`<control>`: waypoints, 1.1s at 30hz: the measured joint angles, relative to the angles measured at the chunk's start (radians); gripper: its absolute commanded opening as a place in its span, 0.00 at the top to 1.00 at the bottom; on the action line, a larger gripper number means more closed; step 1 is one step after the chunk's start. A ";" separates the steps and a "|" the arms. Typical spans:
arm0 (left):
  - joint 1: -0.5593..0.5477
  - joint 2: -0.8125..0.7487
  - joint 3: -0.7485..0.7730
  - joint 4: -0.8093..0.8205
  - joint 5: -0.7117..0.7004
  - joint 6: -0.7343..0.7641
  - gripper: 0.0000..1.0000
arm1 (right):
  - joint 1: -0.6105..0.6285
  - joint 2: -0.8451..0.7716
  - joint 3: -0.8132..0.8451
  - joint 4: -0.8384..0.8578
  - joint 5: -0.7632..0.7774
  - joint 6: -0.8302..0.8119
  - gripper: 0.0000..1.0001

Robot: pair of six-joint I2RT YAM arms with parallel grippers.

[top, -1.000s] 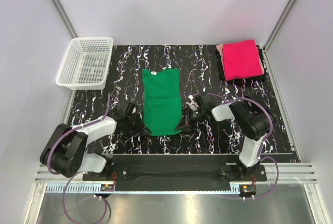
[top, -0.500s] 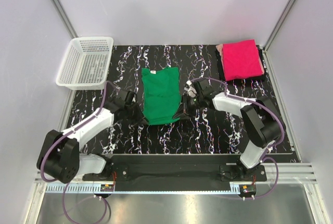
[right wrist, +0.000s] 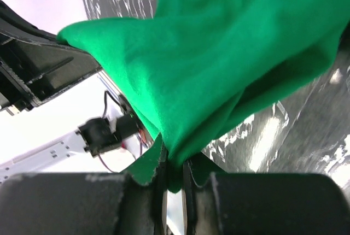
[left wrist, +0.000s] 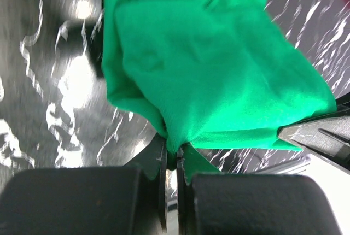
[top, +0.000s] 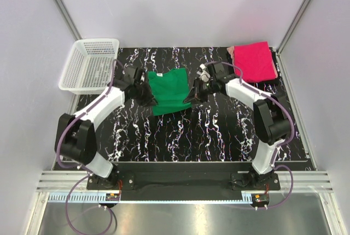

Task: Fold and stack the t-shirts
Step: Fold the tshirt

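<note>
The bright green t-shirt (top: 168, 91) lies in the middle of the table, its near half lifted and doubled back toward the neck label. My left gripper (top: 146, 96) is shut on the shirt's left edge, with green cloth (left wrist: 219, 76) pinched between its jaws. My right gripper (top: 192, 95) is shut on the shirt's right edge, with green cloth (right wrist: 219, 65) pinched between its jaws. The hot pink t-shirt (top: 255, 62) lies folded at the back right corner.
A white mesh basket (top: 91, 66) stands at the back left, close to my left arm. The table top (top: 186, 136) is black with white marbling. Metal frame posts rise at both back corners.
Both grippers have carried the green shirt's near hem away from the bases toward its collar, so the shirt now shows about half as long. The pink shirt has not moved.
</note>
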 measured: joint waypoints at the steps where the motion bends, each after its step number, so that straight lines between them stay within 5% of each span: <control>1: 0.006 0.025 0.035 -0.008 0.000 0.006 1.00 | -0.010 0.018 0.032 -0.011 -0.006 -0.006 1.00; 10: 0.047 0.204 0.269 -0.047 0.005 0.046 1.00 | -0.064 0.216 0.352 -0.150 -0.045 -0.055 1.00; 33: 0.097 0.504 0.574 -0.074 0.027 0.050 1.00 | -0.122 0.696 1.062 -0.423 -0.150 -0.087 1.00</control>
